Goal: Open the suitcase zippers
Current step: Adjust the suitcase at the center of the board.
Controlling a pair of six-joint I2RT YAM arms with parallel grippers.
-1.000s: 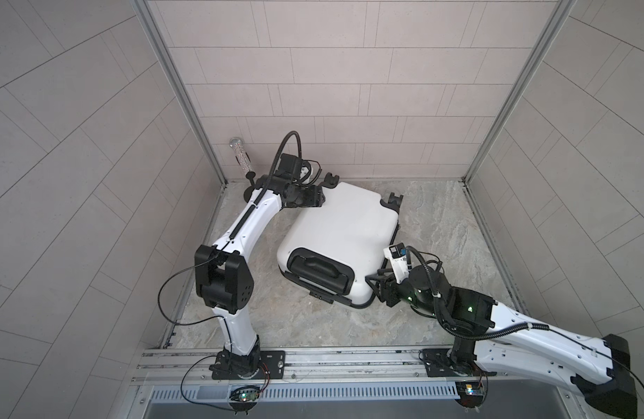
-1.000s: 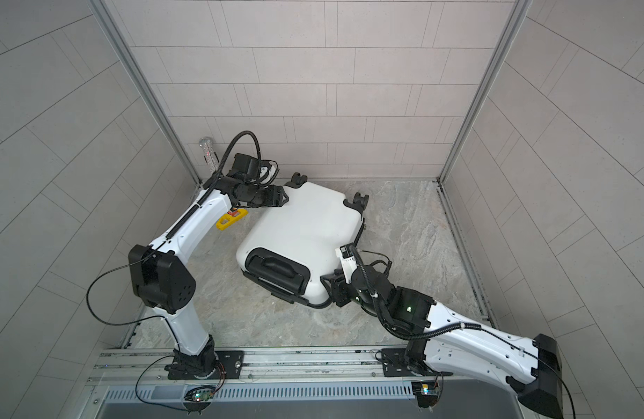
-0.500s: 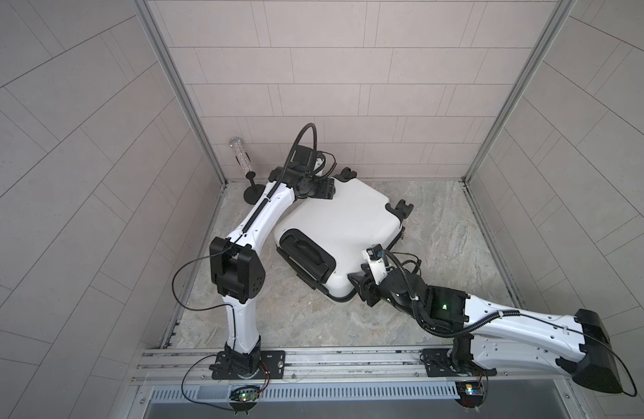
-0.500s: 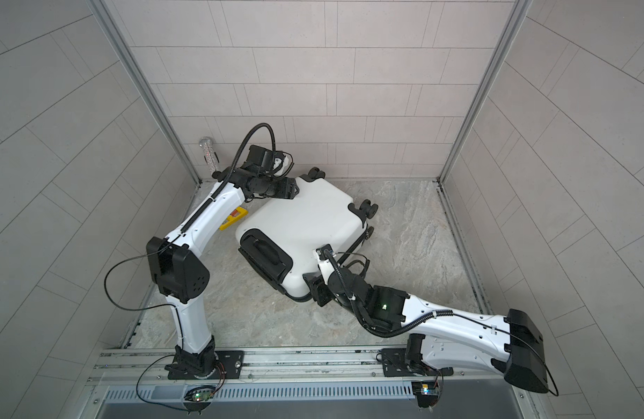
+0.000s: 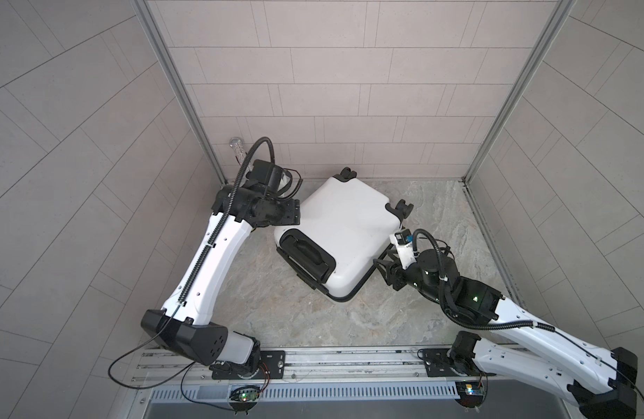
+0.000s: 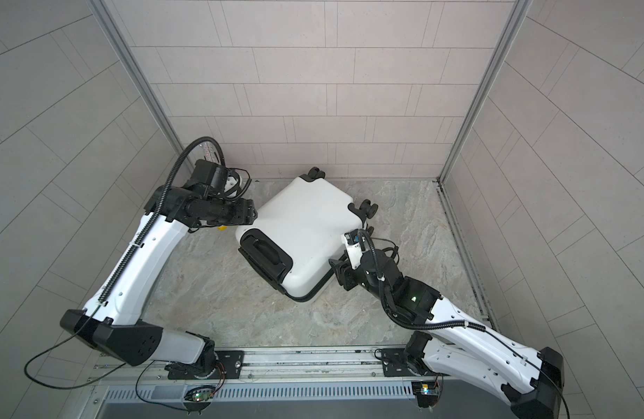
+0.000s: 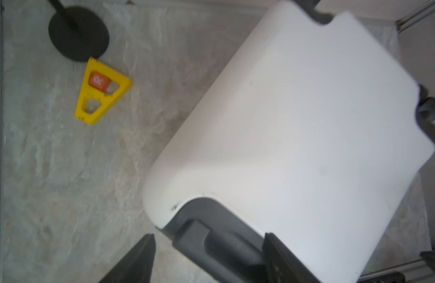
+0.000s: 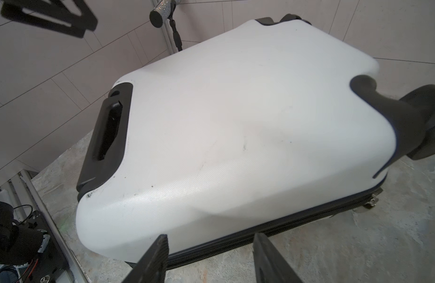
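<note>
Black stand base [image 7: 79,34] is sitting in the table's [image 5: 277,308] back left corner, a yellow tag [image 7: 101,94] lying just beside it. The left gripper [image 7: 208,235] is hanging by the suitcase's [image 5: 342,225] handle panel [image 5: 306,254], jaws standing apart, gripping nothing. White and shut, the suitcase is lying flat and slanted near the back edge, wheels [image 5: 402,209] pointing back. The right gripper [image 8: 210,235] is facing its side, jaws apart before the zipper [image 8: 297,220], the pulls [image 8: 369,203] dangling near the wheel end.
</note>
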